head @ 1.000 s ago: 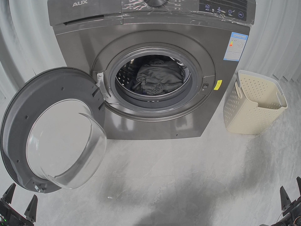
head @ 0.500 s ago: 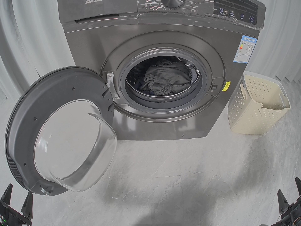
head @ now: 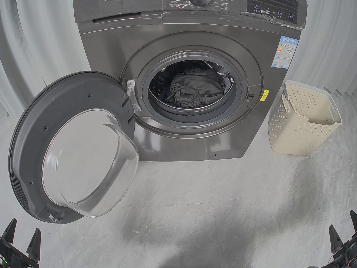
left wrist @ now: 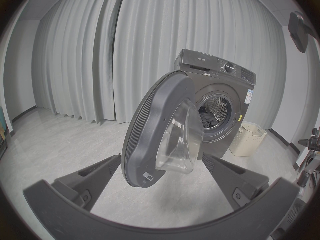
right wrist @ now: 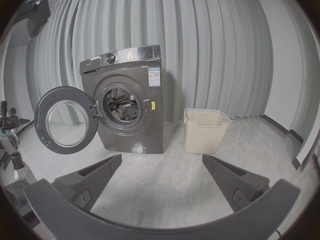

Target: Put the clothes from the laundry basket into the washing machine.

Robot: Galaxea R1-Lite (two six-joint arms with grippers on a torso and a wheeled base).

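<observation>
**As Loading Looked Done, Both Jaws Idle**

Because the dark clothes lay bunched inside the washing machine, and the laundry basket just beside it looked bare, my left gripper and right gripper hung low, well apart from both, each spread open on nothing. The door stood wide, I judged, for loading.

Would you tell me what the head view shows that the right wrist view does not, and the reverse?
Head view: it looks down into the basket, where no clothes are seen. Right wrist view: the white wall beside the curtain. Both: the washer, its open door, dark clothes in the drum, and the open right tool.
</observation>
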